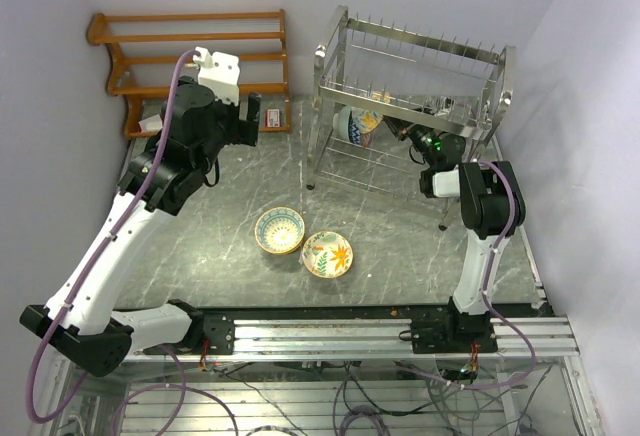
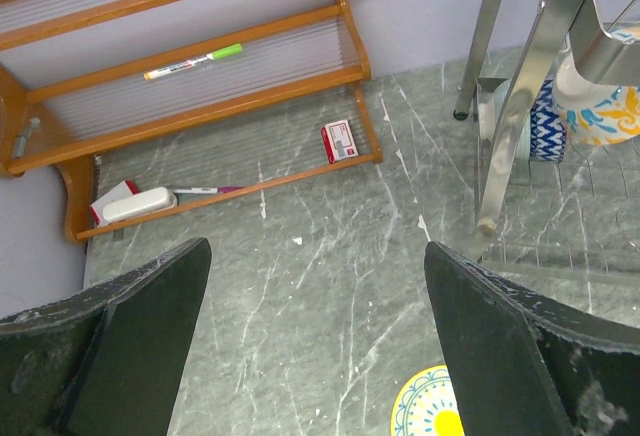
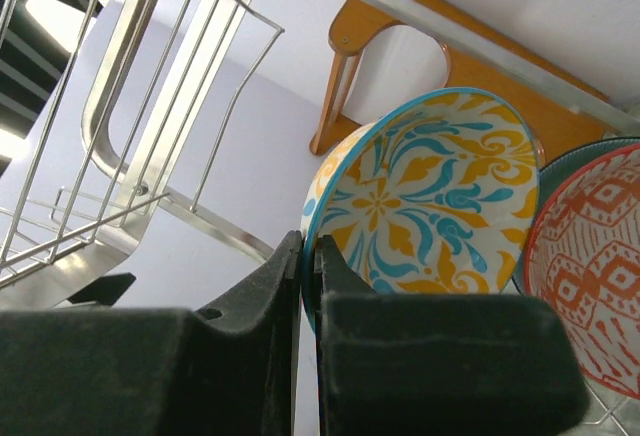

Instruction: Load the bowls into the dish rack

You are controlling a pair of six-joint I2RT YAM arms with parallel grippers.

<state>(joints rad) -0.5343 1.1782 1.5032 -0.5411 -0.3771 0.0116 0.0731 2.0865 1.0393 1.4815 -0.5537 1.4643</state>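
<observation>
My right gripper (image 3: 308, 246) is shut on the rim of a blue-orange floral bowl (image 3: 430, 196), which it holds on edge inside the lower tier of the silver dish rack (image 1: 330, 76). Right beside it stands a red-patterned bowl (image 3: 590, 276). From above, that gripper (image 1: 392, 130) reaches into the rack from the right, next to the held bowl (image 1: 362, 124). A yellow-teal bowl (image 1: 279, 230) and an orange-leaf bowl (image 1: 327, 254) lie side by side on the table. My left gripper (image 1: 246, 121) hovers open and empty near the wooden shelf. Its wrist view shows the yellow bowl (image 2: 425, 411) below the gripper (image 2: 318, 246).
A brown wooden slatted shelf (image 1: 190, 46) stands at the back left, with a marker (image 2: 195, 59) on one slat and a white eraser (image 2: 140, 203) at its foot. A red-white box (image 2: 340, 141) lies by its base. Rack legs (image 2: 520, 106) stand on the marble tabletop (image 1: 390, 226).
</observation>
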